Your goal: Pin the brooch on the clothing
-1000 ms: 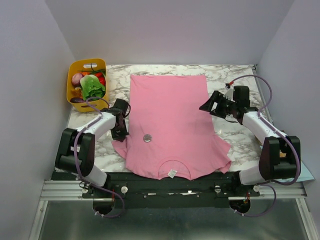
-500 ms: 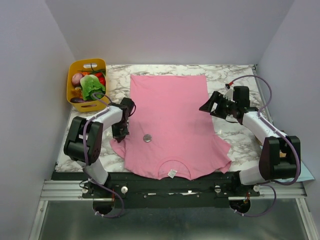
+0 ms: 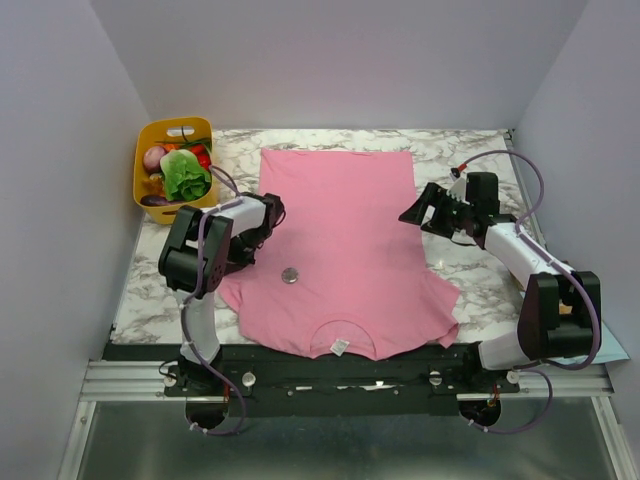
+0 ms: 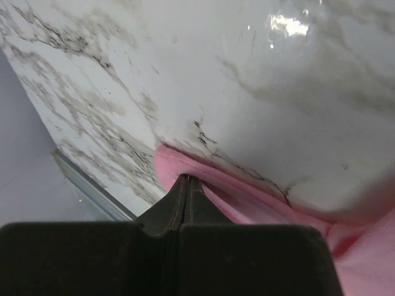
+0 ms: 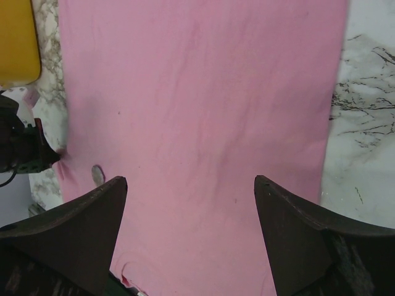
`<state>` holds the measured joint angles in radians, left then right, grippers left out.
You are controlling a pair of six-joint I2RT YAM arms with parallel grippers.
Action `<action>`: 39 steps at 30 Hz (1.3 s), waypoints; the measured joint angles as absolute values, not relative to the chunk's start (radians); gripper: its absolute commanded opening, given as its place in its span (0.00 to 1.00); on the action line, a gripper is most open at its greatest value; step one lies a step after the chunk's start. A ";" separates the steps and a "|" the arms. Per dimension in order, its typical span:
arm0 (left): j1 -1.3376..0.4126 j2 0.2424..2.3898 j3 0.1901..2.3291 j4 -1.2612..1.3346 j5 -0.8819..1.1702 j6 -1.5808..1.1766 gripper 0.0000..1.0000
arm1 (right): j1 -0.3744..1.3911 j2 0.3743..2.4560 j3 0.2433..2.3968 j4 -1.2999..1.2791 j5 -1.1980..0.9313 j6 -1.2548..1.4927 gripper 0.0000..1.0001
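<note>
The clothing (image 3: 340, 230) is a pink T-shirt spread on the marble table, its white label (image 3: 340, 346) at the near edge. The brooch (image 3: 289, 275), a small grey disc, lies on the shirt's left half; the right wrist view shows the brooch (image 5: 97, 174) too. My left gripper (image 3: 245, 255) is shut at the shirt's left sleeve. In the left wrist view its tips (image 4: 187, 179) pinch a pink fold of the sleeve (image 4: 247, 197). My right gripper (image 3: 410, 213) hovers open over the shirt's right edge, and nothing sits between its fingers (image 5: 290, 228).
A yellow basket (image 3: 172, 170) of toy vegetables stands at the table's back left corner. Bare marble (image 3: 470, 270) shows right of the shirt, under my right arm. The table's near edge runs just below the shirt's neckline.
My left arm has swung, its elbow rising and its forearm now reaching from the sleeve's upper side. The shirt's near left part and the brooch have shifted slightly left. My right arm stays put.
</note>
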<state>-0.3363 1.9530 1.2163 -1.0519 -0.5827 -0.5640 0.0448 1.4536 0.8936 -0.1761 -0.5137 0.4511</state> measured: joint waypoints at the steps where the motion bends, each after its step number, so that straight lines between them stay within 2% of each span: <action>1: -0.339 1.971 1.232 -1.064 -0.601 -0.564 0.00 | 0.045 1.454 0.894 -0.176 -0.513 0.451 0.92; 10: -0.373 1.963 1.289 -1.105 -0.661 -0.561 0.00 | 0.050 1.455 0.895 -0.184 -0.501 0.442 0.92; 15: -0.380 1.721 1.172 -1.011 -0.540 -0.546 0.00 | 0.084 1.455 0.897 -0.202 -0.471 0.432 0.92; 21: -0.374 1.515 0.984 -0.904 -0.427 -0.590 0.00 | 0.207 1.454 0.916 -0.245 -0.408 0.406 0.92; 32: -0.364 1.482 0.846 -0.815 -0.317 -0.680 0.00 | 0.377 1.454 0.912 -0.287 -0.321 0.384 0.92; 33: -0.364 1.487 0.841 -0.800 -0.307 -0.684 0.00 | 0.388 1.455 0.907 -0.287 -0.315 0.384 0.93; 34: -0.364 1.492 0.836 -0.788 -0.300 -0.686 0.00 | 0.397 1.458 0.902 -0.287 -0.307 0.384 0.99; 39: -0.364 1.523 0.830 -0.775 -0.294 -0.693 0.00 | 0.421 1.484 0.859 -0.283 -0.297 0.411 1.00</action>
<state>-0.3637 1.5227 0.8299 -0.7750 -0.2935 -0.6930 0.4206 1.4841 0.8585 -0.2829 -0.2974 0.4114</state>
